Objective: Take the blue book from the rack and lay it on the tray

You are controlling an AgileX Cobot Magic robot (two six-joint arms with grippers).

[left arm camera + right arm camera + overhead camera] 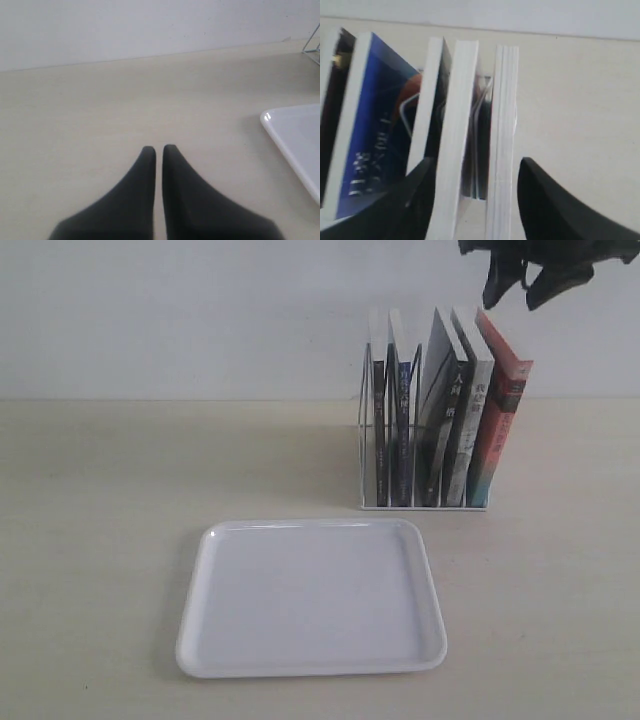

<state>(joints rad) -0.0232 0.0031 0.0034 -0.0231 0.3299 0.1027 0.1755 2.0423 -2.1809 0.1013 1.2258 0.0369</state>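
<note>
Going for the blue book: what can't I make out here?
Exterior view: right end effector cut off by the top edge; spine text too small.
Right wrist view: blue book cover partly hidden by neighbouring book, blurred.
Left wrist view: tray and rack cut off by the frame edge.

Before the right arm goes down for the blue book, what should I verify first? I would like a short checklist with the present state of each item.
1. Right gripper jaws open: ok.
2. Right gripper centred over the blue book: not ok. In the right wrist view it straddles two white-edged books, and the blue book is off to one side.
3. Blue book upright in the rack: ok.
4. Tray bare for the book: ok.
5. Left gripper away from the rack: ok. It is shut, over the table beside the tray.
6. Blue book free to slide out from between its neighbours: cannot tell.
</note>
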